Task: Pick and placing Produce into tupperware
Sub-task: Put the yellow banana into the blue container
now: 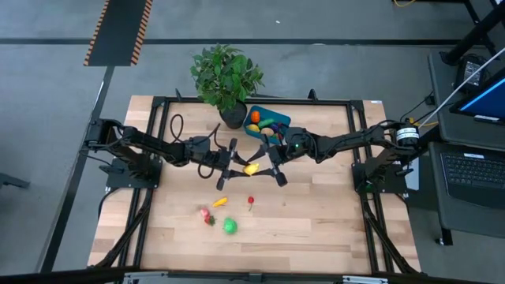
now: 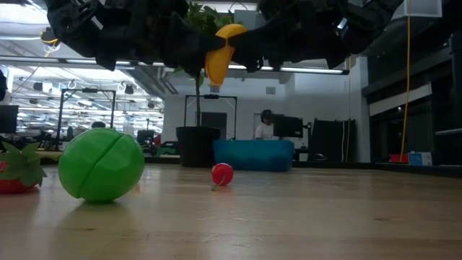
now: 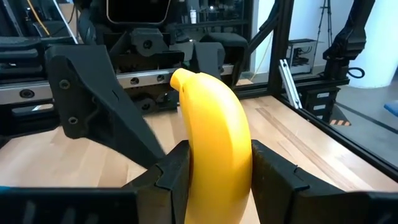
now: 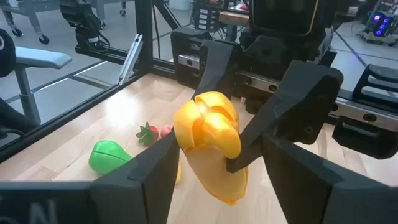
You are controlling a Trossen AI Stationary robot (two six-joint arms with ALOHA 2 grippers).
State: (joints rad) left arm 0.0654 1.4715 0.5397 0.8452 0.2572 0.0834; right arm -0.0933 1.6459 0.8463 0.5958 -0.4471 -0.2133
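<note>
The yellow banana hangs in the air over the table's middle, between my two grippers. My left gripper comes from the left and is shut on it. My right gripper faces it from the right and is open, with its fingers standing on either side of the banana's end. The teal tupperware sits at the far side beside the plant pot and holds several pieces. A green piece, a strawberry, a red cherry and an orange-yellow piece lie on the near table. My left gripper pinches the banana between its two fingers about midway along its length, the fingers lying across it. It comes level from the table's left. The banana is lifted clear of the table, its ends pointing roughly up and down.
A leafy potted plant stands at the far edge next to the tupperware. Black frame rails border the table. Bare wood lies to the near right. A person sits far off in the room.
</note>
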